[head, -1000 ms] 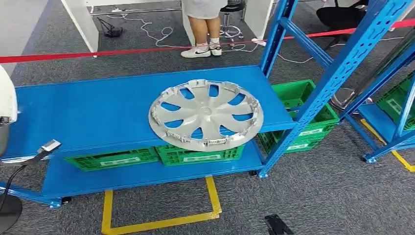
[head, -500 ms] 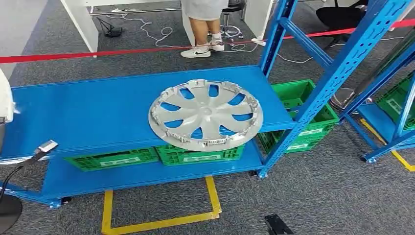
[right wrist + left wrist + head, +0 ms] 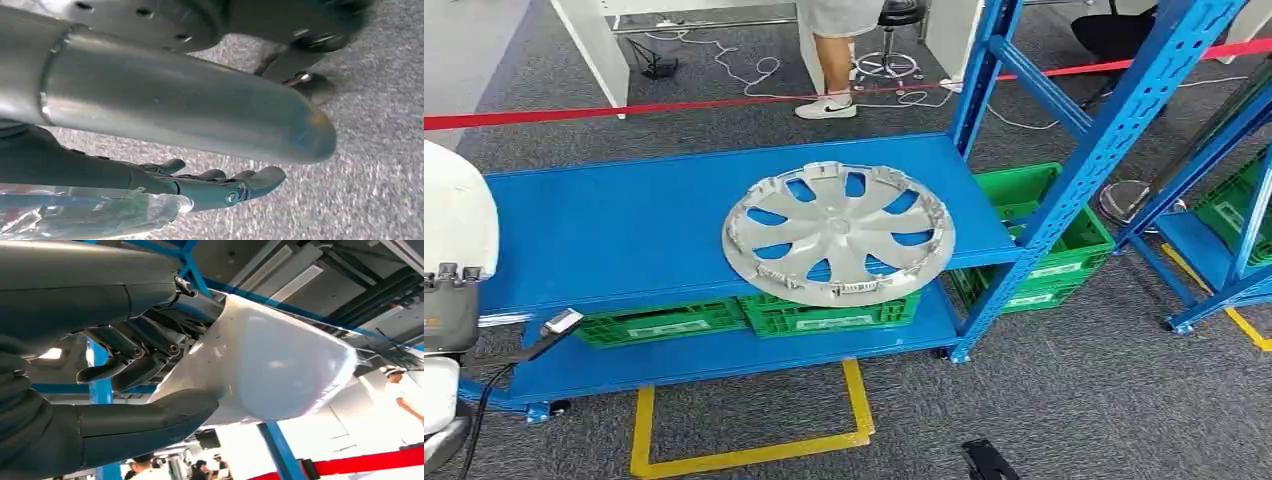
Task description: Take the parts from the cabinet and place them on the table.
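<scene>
1. Fingers (image 3: 125, 357) and thumb of the left hand (image 3: 115, 385) are clamped on a white curved part (image 3: 270, 370).
2. Fingers (image 3: 220, 187) of the right hand (image 3: 165, 185) are seen stretched out above grey carpet (image 3: 380, 165); a clear object lies beside them, and a grasp cannot be judged.
3. A silver wheel cover (image 3: 839, 232) lies flat on the blue shelf (image 3: 614, 230).
4. Green crates (image 3: 744, 318) are stored beneath.

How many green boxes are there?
5: two crates under the blue shelf, two stacked right of it, one at the far right. More may be hidden.
</scene>
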